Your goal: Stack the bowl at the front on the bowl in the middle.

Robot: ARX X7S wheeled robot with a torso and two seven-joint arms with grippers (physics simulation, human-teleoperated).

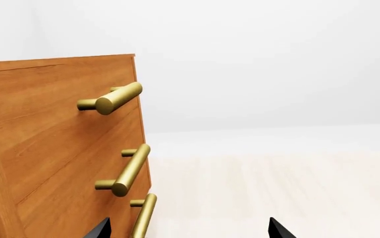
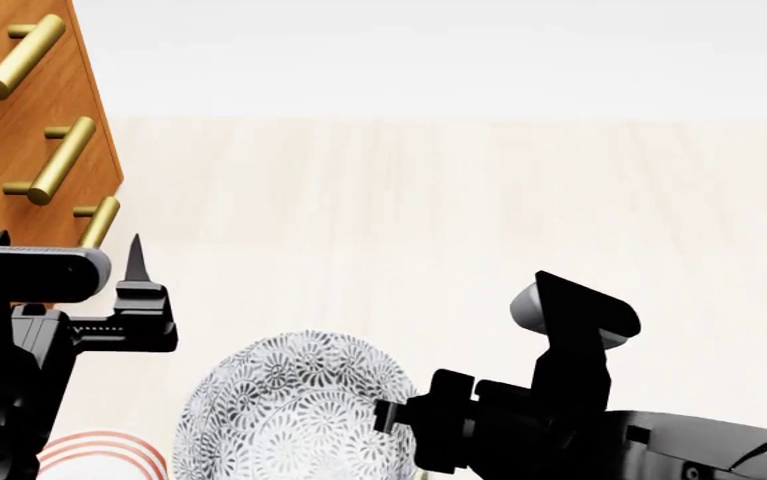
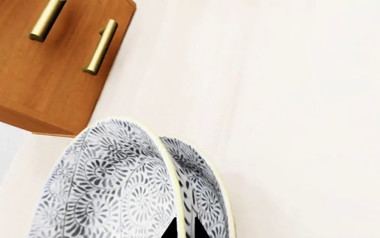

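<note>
A grey-and-white flower-patterned bowl (image 2: 290, 410) hangs tipped on edge low in the head view, its underside toward the camera. My right gripper (image 2: 403, 415) is shut on its rim. In the right wrist view the two fingertips of that gripper (image 3: 184, 229) pinch the cream rim of the bowl (image 3: 110, 188), one on each side of the wall. Red rings of another dish (image 2: 103, 455) show at the bottom left edge; most of it is out of view. My left gripper (image 1: 190, 230) stands open with nothing between its fingers, beside the drawer front, and appears at the left as the left gripper (image 2: 66, 250).
A wooden drawer cabinet (image 2: 23, 120) with brass bar handles (image 1: 114, 99) stands at the far left, close to my left gripper. Pale wood surface (image 2: 463, 220) stretches ahead and to the right. The cabinet (image 3: 37, 74) also shows behind the held bowl.
</note>
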